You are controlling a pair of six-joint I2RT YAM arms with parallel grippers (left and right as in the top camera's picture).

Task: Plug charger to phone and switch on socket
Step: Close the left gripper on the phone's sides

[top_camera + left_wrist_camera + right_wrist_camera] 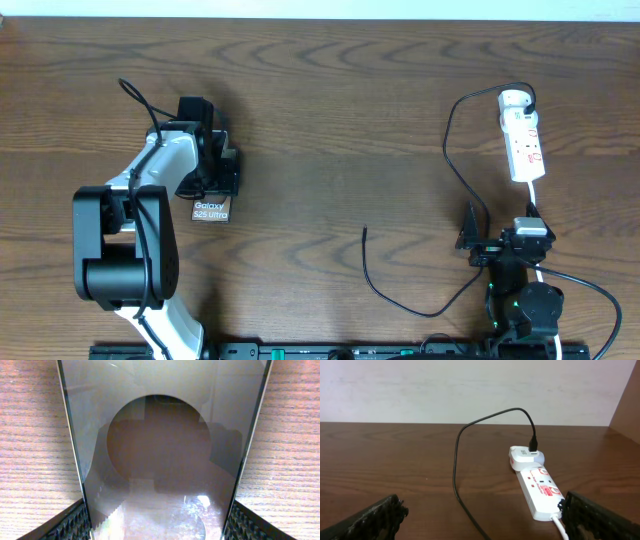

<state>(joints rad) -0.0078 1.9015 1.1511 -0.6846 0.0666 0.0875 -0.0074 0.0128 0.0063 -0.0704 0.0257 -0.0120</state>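
The phone (211, 209), a glossy bronze-brown slab lettered "Galaxy S25 Ultra", sits on the left half of the table (330, 120), with the pads of my left pincer (212, 188) at both long edges. Far right, the white socket (524, 142), marked in red, lies flat. The charger (447, 140) runs from a white adapter (514, 100) at the socket's far end, its thin black cable looping to a free tip mid-table, well apart from the phone.
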